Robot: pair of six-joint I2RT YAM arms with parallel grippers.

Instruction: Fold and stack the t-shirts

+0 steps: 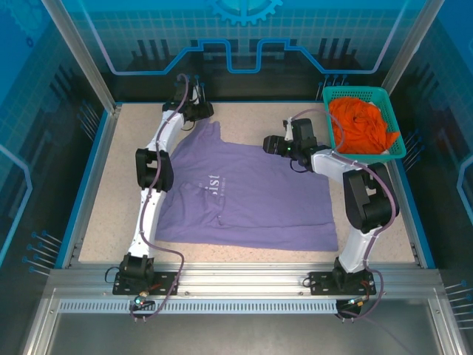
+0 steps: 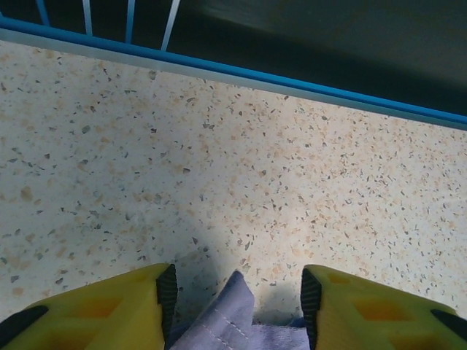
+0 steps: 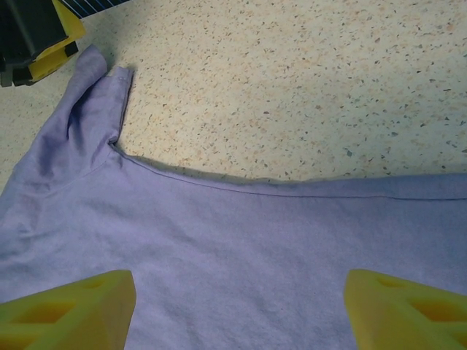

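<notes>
Left wrist: left hand [image 2: 238,292] half-wide, purple tee [image 2: 219,328] sleeve tip between its jaws, unpinched. Right hand [image 3: 237,292] wide, tee body beneath. Fabric soft, limp, light; prob. bunches. Pinch at sleeve hem/shoulder seam.

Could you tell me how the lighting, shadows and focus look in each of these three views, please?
Top external: even light, bluish from the enclosure, sharp, no glare on the lavender shirt. Left wrist: a soft shadow falls on the table just ahead of the left gripper. Right wrist: fabric crisp, a thin shadow under its hem; the yellow fingers slightly soft.
</notes>
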